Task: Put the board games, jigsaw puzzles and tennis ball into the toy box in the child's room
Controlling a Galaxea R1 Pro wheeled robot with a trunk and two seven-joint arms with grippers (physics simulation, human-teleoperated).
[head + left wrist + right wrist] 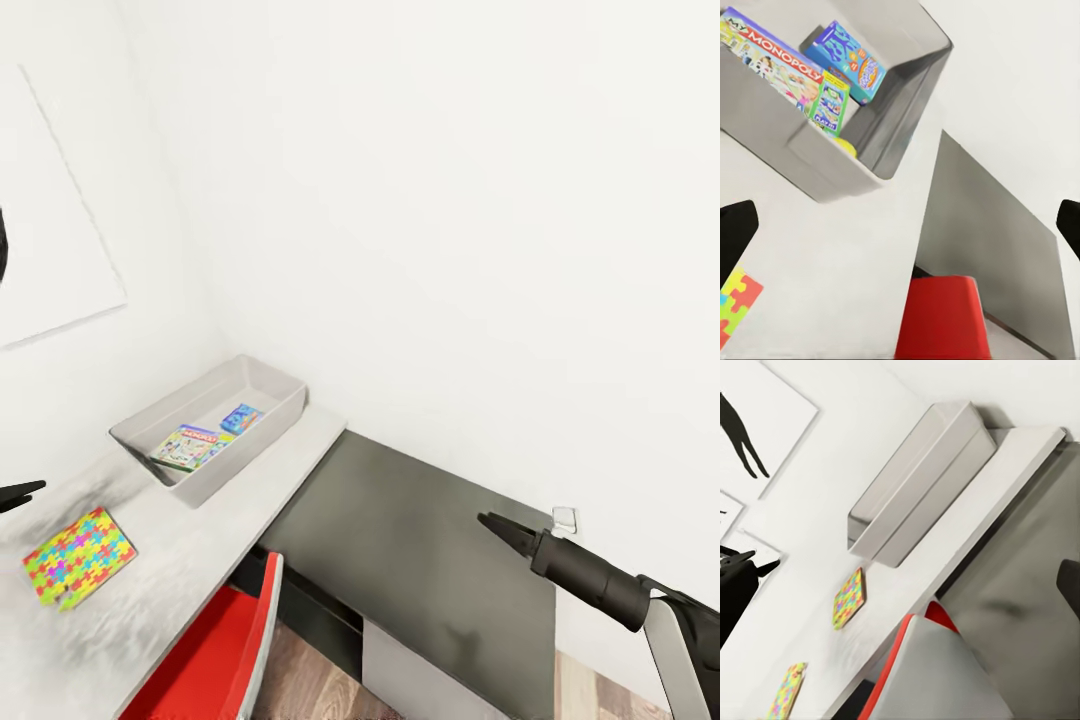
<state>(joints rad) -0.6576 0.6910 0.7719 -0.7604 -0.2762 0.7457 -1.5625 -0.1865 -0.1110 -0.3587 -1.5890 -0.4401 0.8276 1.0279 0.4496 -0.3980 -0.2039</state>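
Observation:
The grey toy box (268,378) stands on the table (180,570) by the wall. Inside lie two board games, a white Monopoly box (188,446) (784,71) and a blue one (242,418) (846,60). A bit of the yellow-green tennis ball (847,146) peeks over the box wall. One jigsaw puzzle (78,556) (849,598) lies on the table nearer me, a second puzzle (786,690) further along. My left gripper (20,493) (900,225) hovers open and empty above the puzzle. My right gripper (505,530) (900,577) hangs open over the dark corner section (420,560). The bed is out of view.
A red chair (215,650) is tucked under the table's front edge. White walls close off the back and left, with black silhouette prints (739,427). A small white fitting (563,518) sits at the wall behind the dark section. Wood floor (310,690) shows below.

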